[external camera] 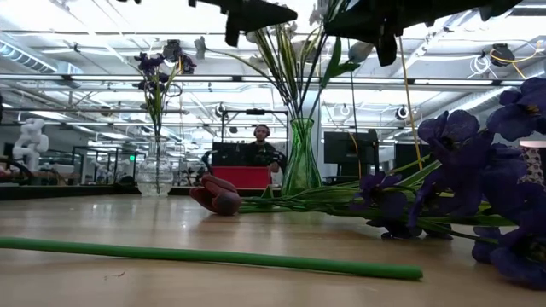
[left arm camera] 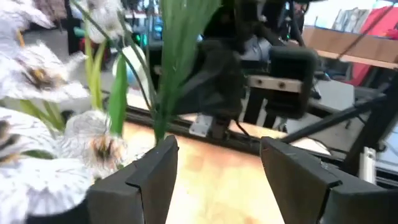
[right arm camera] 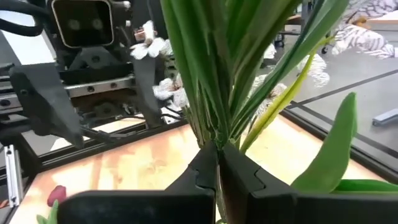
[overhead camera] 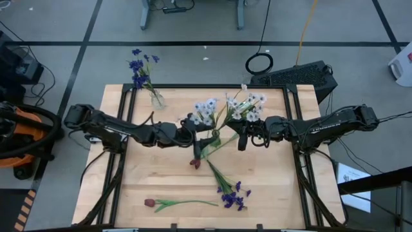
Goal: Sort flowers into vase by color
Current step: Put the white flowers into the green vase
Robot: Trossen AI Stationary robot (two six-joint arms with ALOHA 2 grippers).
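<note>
A green vase [external camera: 300, 158] stands mid-table and holds white flowers [overhead camera: 248, 106] on long green stems. A clear vase [overhead camera: 157, 100] at the far left holds blue flowers [overhead camera: 137, 66]. On the tabletop lie a dark red tulip [overhead camera: 195, 163], a purple cluster [overhead camera: 233, 196] and a red tulip [overhead camera: 150, 202] with its long stem [external camera: 213, 256]. My left gripper [left arm camera: 214, 149] is open just left of the bunch, nothing between its fingers. My right gripper [right arm camera: 217, 165] is shut just right of the bunch, at its green stems [right arm camera: 214, 93]. My right gripper points level from the table's right side, its shut fingertips [right arm camera: 239, 171] right at the bundle of green stems and leaves [right arm camera: 208, 124] above the vase. Whether they touch the stems, I cannot tell.
A black frame rail [overhead camera: 193, 86] runs around the wooden tabletop [overhead camera: 161, 174]. Bare wood lies at the near left. Beyond the far edge a person [external camera: 261, 145] sits at a desk in the room.
</note>
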